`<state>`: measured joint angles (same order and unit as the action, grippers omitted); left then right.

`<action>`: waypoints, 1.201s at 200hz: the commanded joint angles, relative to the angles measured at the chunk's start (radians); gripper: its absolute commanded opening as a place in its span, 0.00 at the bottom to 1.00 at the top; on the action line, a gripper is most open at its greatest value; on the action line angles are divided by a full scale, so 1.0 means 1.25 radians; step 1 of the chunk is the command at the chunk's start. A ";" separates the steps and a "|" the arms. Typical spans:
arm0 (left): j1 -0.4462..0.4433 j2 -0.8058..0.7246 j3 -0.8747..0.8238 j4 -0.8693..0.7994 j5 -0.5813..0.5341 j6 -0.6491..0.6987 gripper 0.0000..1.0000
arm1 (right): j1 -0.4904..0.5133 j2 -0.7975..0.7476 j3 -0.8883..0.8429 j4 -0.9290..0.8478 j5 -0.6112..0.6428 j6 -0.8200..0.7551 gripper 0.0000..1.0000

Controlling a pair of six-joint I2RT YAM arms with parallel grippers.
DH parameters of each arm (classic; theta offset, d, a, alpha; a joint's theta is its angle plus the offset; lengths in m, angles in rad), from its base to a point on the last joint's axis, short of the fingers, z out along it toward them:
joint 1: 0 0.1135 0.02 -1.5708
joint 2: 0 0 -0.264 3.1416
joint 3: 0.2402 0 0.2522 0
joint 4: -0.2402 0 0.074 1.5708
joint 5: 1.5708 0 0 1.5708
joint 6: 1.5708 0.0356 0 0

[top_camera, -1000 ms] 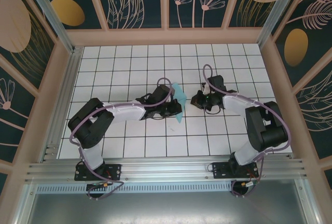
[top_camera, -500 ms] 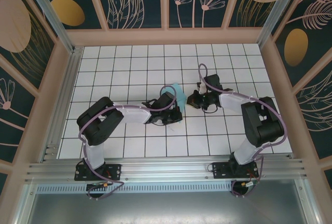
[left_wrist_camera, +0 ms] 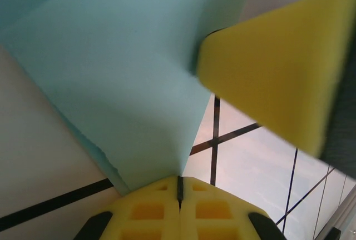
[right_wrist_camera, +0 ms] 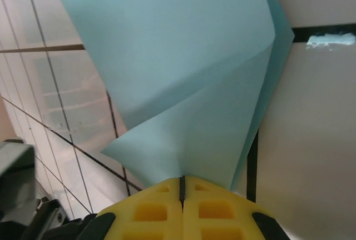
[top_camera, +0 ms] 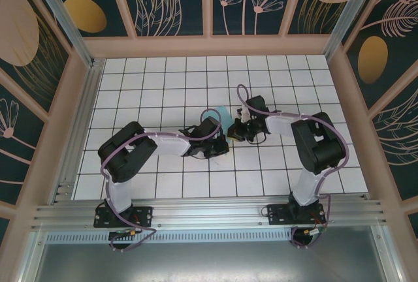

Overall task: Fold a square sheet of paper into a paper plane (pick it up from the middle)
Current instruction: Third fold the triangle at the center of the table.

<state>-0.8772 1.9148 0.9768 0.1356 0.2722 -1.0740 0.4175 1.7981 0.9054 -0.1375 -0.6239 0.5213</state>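
- Progress: we found the sheet of paper [top_camera: 223,113] off the tiled table [top_camera: 150,79], held near the table's middle between the two arms. In both wrist views it showed overlapping layers and slanted creases. We therefore judged the pickup done and the folding under way.
- Outstanding: no slim pointed dart was evident. We judged that further folds were left to make, but we could not tell how many were already in.
- Left arm: its elbow was bent back toward the near left of the table. Its forearm reached rightward, low over the tiles.
- Left gripper [top_camera: 219,142]: it was clenched on the sheet. In its wrist view the yellow fingertips [left_wrist_camera: 179,218] met at a closed seam, and the paper [left_wrist_camera: 128,73] rose straight out of that seam.
- Between the grippers: a second yellow pad [left_wrist_camera: 272,62] lay against the paper's right edge. We judged it to belong to the opposite gripper, as the two stood just beside each other.
- Right gripper [top_camera: 236,130]: it was likewise clenched on the sheet. In its wrist view the fingertips [right_wrist_camera: 182,206] were pressed together, with the creased paper [right_wrist_camera: 183,84] fanning upward from them.
- Right arm: its elbow was raised at the right. Its forearm reached leftward toward the middle.
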 commanded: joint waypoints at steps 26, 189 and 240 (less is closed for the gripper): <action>0.000 0.023 -0.023 -0.063 -0.009 -0.007 0.00 | 0.005 0.057 0.048 -0.050 0.029 -0.035 0.00; 0.000 0.061 -0.018 -0.116 0.018 0.035 0.00 | -0.099 0.174 0.240 -0.083 0.101 -0.067 0.00; 0.000 0.037 -0.008 -0.139 0.005 0.067 0.00 | -0.111 0.120 0.254 -0.058 0.151 -0.067 0.00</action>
<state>-0.8639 1.9274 0.9878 0.1379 0.2794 -1.0397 0.2878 1.9972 1.1999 -0.2375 -0.5140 0.4522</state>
